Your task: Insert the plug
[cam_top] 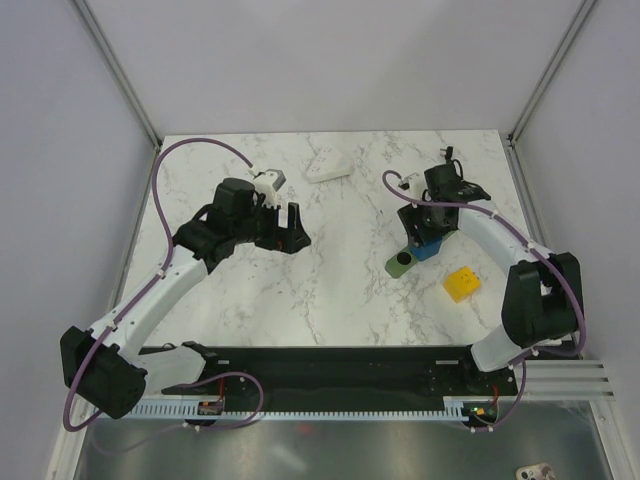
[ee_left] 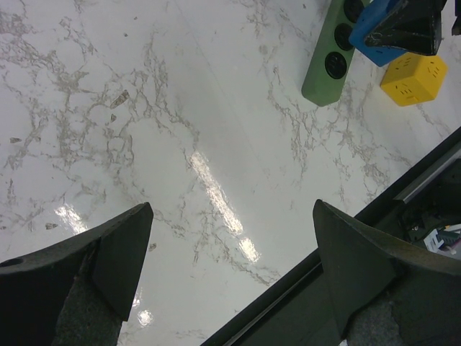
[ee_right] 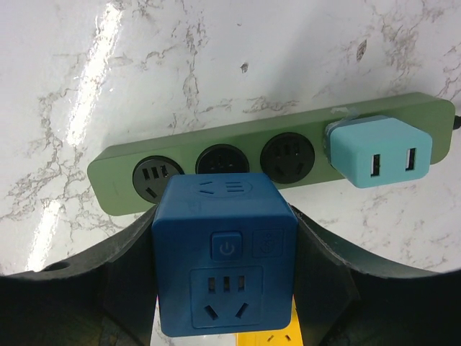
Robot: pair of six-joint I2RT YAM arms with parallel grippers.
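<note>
The plug [ee_right: 225, 252] is a blue cube with a power button and a socket on the face toward the right wrist camera. My right gripper [ee_right: 225, 249] is shut on its two sides. It hangs close over the green power strip [ee_right: 119, 173], in front of three empty round sockets. I cannot tell whether it touches the strip. From above, the plug [cam_top: 431, 248] sits over the strip under the right gripper [cam_top: 428, 232]. My left gripper [cam_top: 290, 226] stands open over bare marble, well left of the strip, with nothing between its fingers [ee_left: 122, 249].
A light-blue adapter [ee_right: 379, 153] is plugged into the strip's right end. A yellow block [cam_top: 461, 283] lies right of the strip, near the right arm. A white object [cam_top: 327, 165] rests at the back of the table. The black rail [cam_top: 330, 368] runs along the near edge.
</note>
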